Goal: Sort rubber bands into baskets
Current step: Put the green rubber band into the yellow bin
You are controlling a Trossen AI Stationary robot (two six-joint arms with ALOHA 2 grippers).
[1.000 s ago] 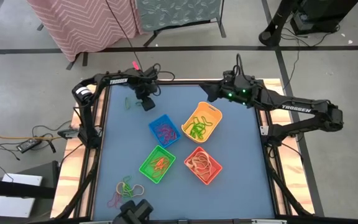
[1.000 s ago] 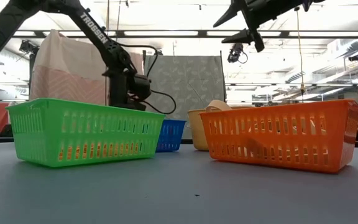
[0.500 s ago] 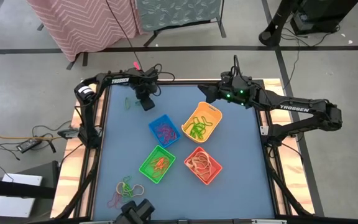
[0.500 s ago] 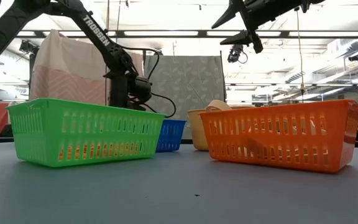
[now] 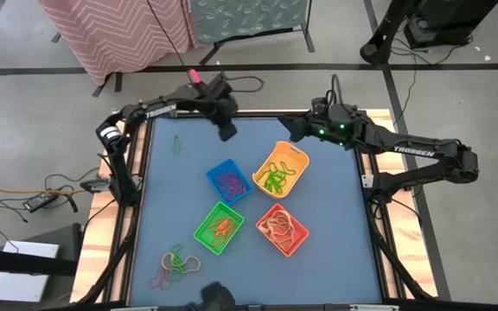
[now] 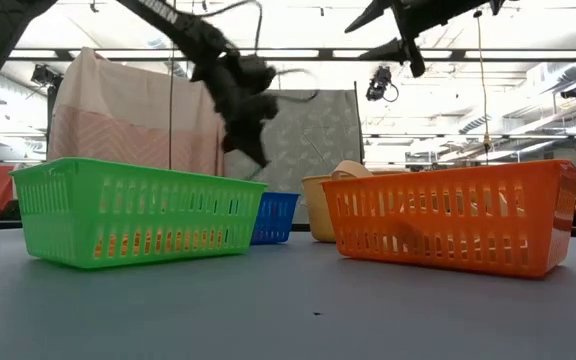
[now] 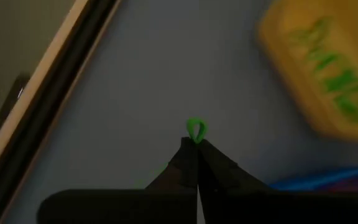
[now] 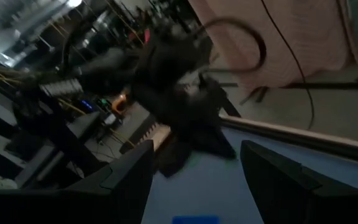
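Left claw (image 7: 194,146) raised over the blue table's (image 5: 335,225) far side, clamped on a small green rubber loop (image 7: 195,130). Four rectangular plastic baskets holding bands: green basket (image 5: 219,228), blue basket (image 5: 229,180), yellow basket (image 5: 280,168), orange basket (image 5: 282,229). Right claw (image 5: 289,127) high, fingers apart.

Blue-grey table (image 5: 335,207) carrying four baskets (image 5: 228,181); loose rubber bands (image 5: 173,263) near front-left corner, perhaps another far left.
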